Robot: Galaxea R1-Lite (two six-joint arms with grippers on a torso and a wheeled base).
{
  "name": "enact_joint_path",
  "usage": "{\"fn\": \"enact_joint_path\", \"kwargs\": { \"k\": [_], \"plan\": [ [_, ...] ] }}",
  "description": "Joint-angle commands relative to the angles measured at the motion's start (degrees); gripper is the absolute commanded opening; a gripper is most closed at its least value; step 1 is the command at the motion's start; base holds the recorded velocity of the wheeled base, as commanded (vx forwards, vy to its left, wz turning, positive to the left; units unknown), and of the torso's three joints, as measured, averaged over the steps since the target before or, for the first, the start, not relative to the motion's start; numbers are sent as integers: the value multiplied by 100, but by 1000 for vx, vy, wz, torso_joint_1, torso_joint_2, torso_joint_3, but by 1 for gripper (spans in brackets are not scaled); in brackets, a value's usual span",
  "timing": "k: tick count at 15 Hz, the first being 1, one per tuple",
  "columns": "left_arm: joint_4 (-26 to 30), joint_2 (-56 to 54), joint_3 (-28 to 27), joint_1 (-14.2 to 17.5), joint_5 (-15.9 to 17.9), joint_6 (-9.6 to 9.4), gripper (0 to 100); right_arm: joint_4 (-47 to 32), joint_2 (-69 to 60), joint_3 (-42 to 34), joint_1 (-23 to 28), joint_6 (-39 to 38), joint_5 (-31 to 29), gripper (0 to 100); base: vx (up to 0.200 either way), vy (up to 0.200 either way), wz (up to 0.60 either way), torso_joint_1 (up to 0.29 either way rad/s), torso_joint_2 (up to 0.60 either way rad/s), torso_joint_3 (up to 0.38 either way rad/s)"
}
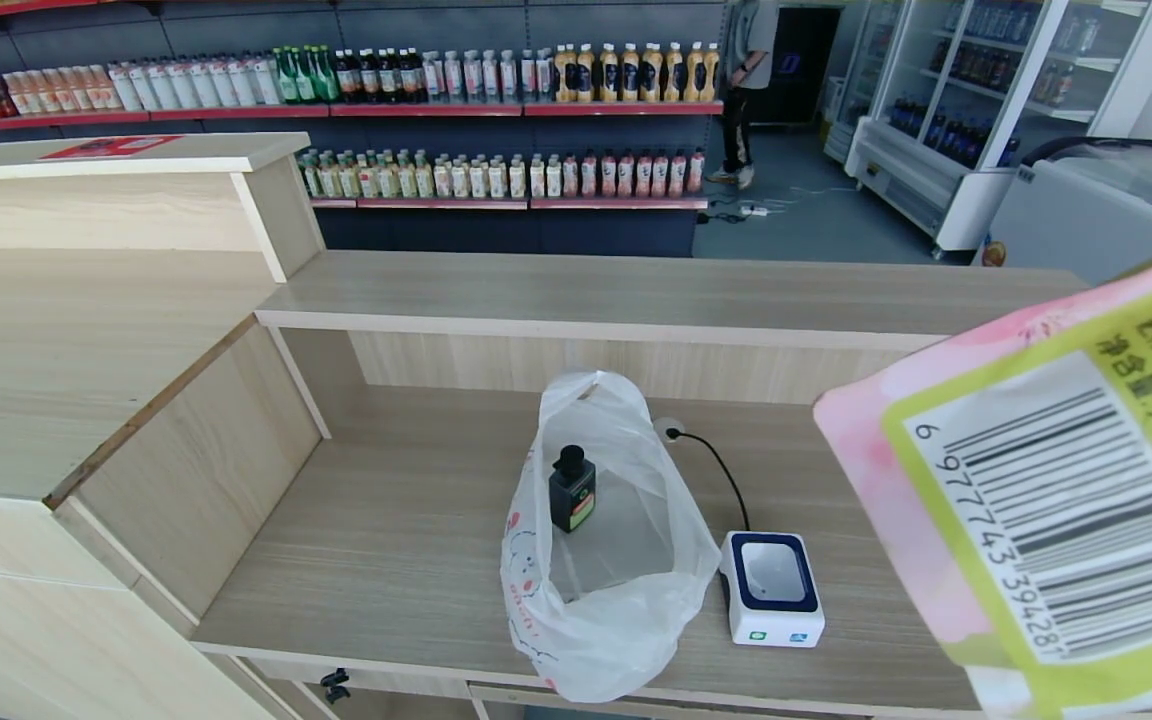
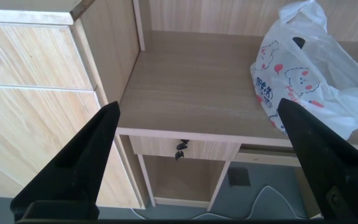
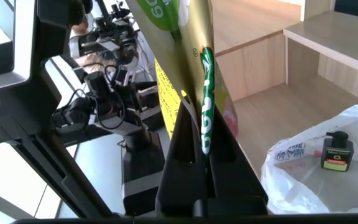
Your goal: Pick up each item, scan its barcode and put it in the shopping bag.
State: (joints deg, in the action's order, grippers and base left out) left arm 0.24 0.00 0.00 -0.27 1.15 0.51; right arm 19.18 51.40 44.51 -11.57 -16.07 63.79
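I've got the right gripper point(image 3: 204, 134) clamped on the pink pouch point(image 1: 1056, 480), high above the counter point(image 1: 386, 540), barcode facing away from the scanner point(image 1: 774, 585) beside the shopping bag point(image 1: 536, 570), so I should flip it down squarely; left gripper point(image 2: 197, 118) spread wide, empty.

A light wood-grain counter point(image 1: 386, 530) carries a white plastic shopping bag point(image 1: 626, 610) at its front edge, mouth open upward. Just beside it on the right sits a white scanner point(image 1: 771, 585), its black cable point(image 1: 721, 470) running toward the counter's back edge
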Motion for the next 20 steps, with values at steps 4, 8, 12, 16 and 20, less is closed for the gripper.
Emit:
{"fn": "enact_joint_path", "kwargs": {
  "k": [4,8,12,16,20],
  "plan": [
    [2,0,0,0,0,2,100,7,37,14,-3,-2,2,0,0,0,0,0,0,0],
    [2,0,0,0,0,2,100,7,143,-30,111,174,-16,0,0,0,0,0,0,0],
    [2,0,0,0,0,2,100,7,1022,-531,1078,2292,-1141,0,0,0,0,0,0,0],
    [2,9,0,0,0,2,100,86,1786,-935,1904,5535,-2503,0,0,0,0,0,0,0],
    [2,0,0,0,0,2,100,772,2120,-1155,2009,6344,-2635,0,0,0,0,0,0,0]
  ]
}}
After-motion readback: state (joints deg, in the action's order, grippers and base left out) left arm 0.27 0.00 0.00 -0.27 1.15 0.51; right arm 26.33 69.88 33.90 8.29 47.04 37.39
